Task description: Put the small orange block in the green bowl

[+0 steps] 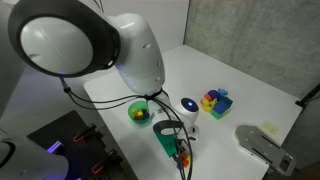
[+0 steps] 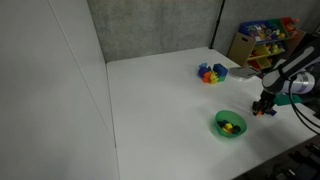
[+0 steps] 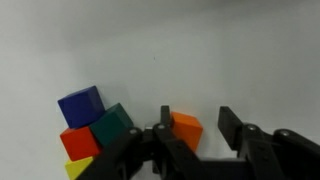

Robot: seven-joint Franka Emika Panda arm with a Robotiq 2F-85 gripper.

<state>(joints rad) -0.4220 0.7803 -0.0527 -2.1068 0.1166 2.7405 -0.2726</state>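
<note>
The small orange block sits between my gripper's two black fingers in the wrist view. It rests against one finger, with a clear gap to the other, so the gripper is open. The block rests on the white table. The green bowl stands beside the gripper in an exterior view and holds small yellow and red pieces. In both exterior views the bowl is close to the gripper. The bowl is out of the wrist view.
A multicoloured block cluster lies next to the fingers; it also shows in both exterior views. A grey object stands nearby. A toy shelf stands behind the table.
</note>
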